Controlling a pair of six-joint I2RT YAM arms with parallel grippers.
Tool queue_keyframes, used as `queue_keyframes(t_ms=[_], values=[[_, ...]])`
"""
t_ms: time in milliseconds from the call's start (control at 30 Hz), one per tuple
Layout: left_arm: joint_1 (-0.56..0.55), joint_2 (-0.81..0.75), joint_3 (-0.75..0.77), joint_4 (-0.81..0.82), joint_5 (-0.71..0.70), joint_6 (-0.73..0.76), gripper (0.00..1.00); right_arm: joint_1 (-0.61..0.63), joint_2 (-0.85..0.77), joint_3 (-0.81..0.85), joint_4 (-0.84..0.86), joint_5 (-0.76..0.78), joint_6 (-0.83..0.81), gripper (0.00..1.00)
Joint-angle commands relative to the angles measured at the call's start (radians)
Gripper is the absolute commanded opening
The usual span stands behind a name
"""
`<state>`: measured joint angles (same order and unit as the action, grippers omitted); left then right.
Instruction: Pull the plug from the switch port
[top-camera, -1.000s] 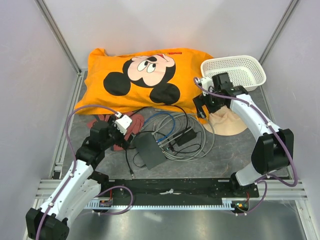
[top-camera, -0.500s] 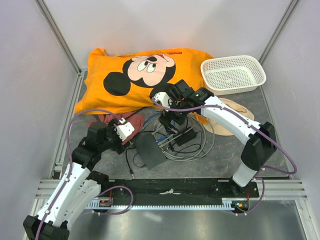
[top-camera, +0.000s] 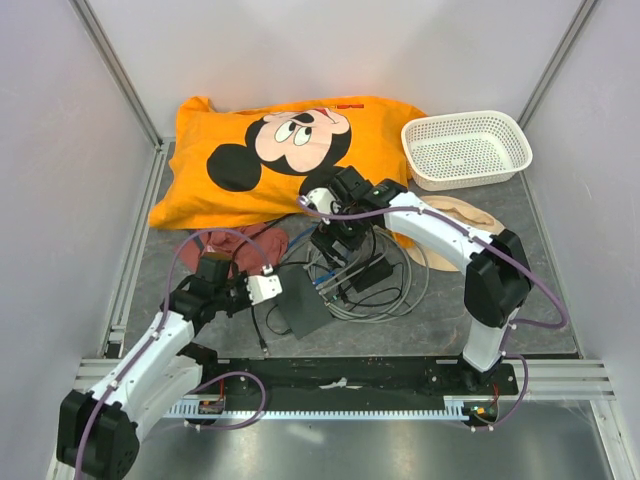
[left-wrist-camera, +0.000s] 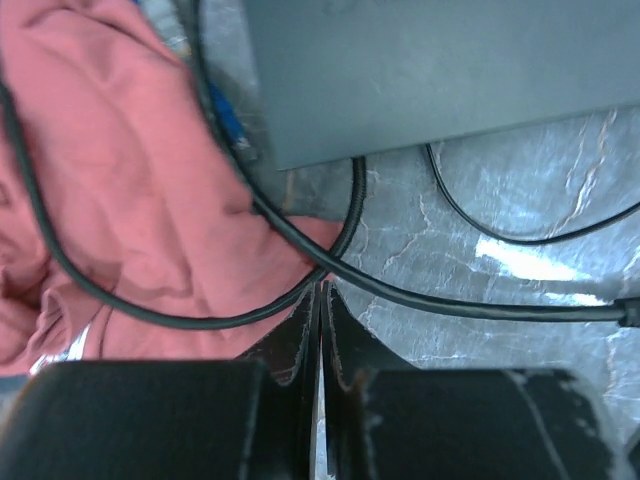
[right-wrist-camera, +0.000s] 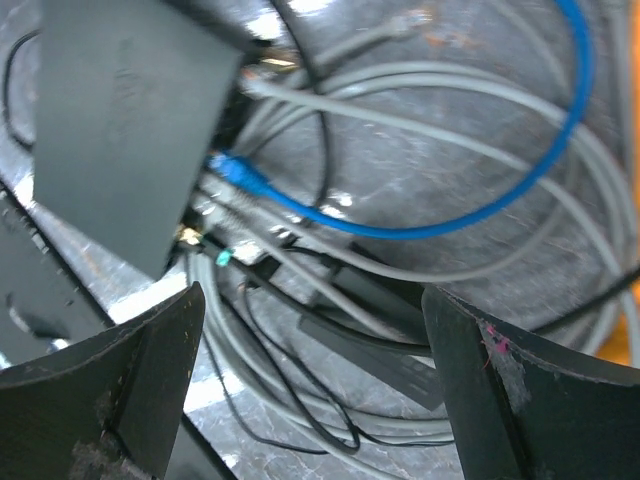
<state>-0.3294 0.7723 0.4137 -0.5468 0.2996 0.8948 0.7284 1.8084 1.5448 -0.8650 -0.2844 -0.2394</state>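
The flat dark grey switch (top-camera: 300, 298) lies on the table in a tangle of cables. In the right wrist view the switch (right-wrist-camera: 120, 110) shows its row of ports (right-wrist-camera: 213, 150) with several plugs in it, among them a blue plug (right-wrist-camera: 234, 170) on a blue cable (right-wrist-camera: 450, 215) and grey ones. My right gripper (right-wrist-camera: 310, 300) hangs open above the cable coil (top-camera: 385, 290), holding nothing. My left gripper (left-wrist-camera: 320, 290) is shut with nothing in it, at the switch's (left-wrist-camera: 430, 70) left edge. A black cable (left-wrist-camera: 420, 295) runs just past its tips.
A black adapter brick (top-camera: 368, 272) lies among the grey cables. A pink cloth (top-camera: 235, 245) lies left of the switch, an orange Mickey cushion (top-camera: 280, 160) behind it. A white basket (top-camera: 466, 148) stands at the back right, a beige cloth (top-camera: 455, 235) below it.
My left gripper has shut and moved down to the switch's left edge. My right arm has swung from the basket over to the cables, still open.
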Motion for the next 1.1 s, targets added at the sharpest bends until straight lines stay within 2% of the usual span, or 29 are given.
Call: queue_keyframes(t_ms=[0,233,367,500,633,733,833,1000,1067], values=[[0.000,0.068,-0.019,0.091,0.029,0.141,0.03,-0.052,-0.024,0.014,0.047,0.060,0.042,0.98],[-0.029,0.203,0.022,0.140,0.137,0.190,0.02,-0.096,-0.087,-0.014,0.052,0.105,0.029,0.98],[-0.065,0.315,0.072,0.206,0.160,0.156,0.02,-0.168,-0.098,-0.002,0.050,0.111,0.034,0.98],[-0.072,0.419,0.147,0.356,0.174,0.073,0.02,-0.277,-0.107,0.008,0.049,0.114,0.040,0.98],[-0.069,0.554,0.220,0.542,0.118,0.027,0.02,-0.320,-0.129,0.005,0.049,0.128,0.025,0.98],[-0.068,0.613,0.304,0.544,0.060,0.014,0.02,-0.320,-0.156,-0.005,0.047,0.123,0.003,0.98],[-0.043,0.621,0.404,0.464,-0.007,-0.078,0.01,-0.319,-0.190,-0.020,0.031,0.087,-0.006,0.98],[0.009,0.440,0.462,0.259,-0.005,-0.218,0.02,-0.314,-0.267,-0.100,0.009,0.008,-0.009,0.98],[0.009,0.382,0.483,0.191,0.044,-0.256,0.20,-0.302,-0.285,-0.138,0.004,-0.024,-0.006,0.98]])
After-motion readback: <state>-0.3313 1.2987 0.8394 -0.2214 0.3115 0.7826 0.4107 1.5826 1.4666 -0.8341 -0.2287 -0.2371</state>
